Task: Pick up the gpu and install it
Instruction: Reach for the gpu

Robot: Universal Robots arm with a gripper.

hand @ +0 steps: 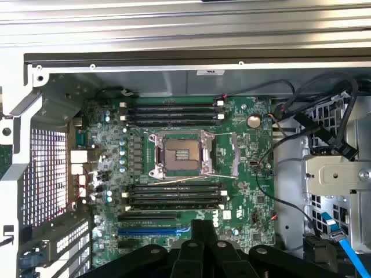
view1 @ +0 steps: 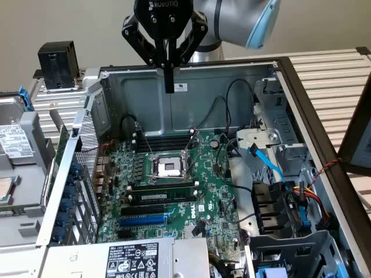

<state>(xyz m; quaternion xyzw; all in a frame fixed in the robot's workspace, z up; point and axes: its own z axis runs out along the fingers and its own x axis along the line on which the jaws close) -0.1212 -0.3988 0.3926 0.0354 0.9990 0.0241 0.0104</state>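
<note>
1. We see our gripper (view1: 169,86) hanging straight down, jaws pressed together with nothing between them.
2. Our arm (view1: 237,20) comes in from the exterior view's right, high up, and bends down to it.

The hand (view1: 168,86) bears the brand ROBOTIQ.

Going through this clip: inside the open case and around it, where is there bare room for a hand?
Free: the slatted tabletop beyond the case's rim on the exterior view's right; the empty blue slot between the memory slots and the power supply. Crowded: the cables by the drive cage. The shut claw hangs over the back wall.
</note>
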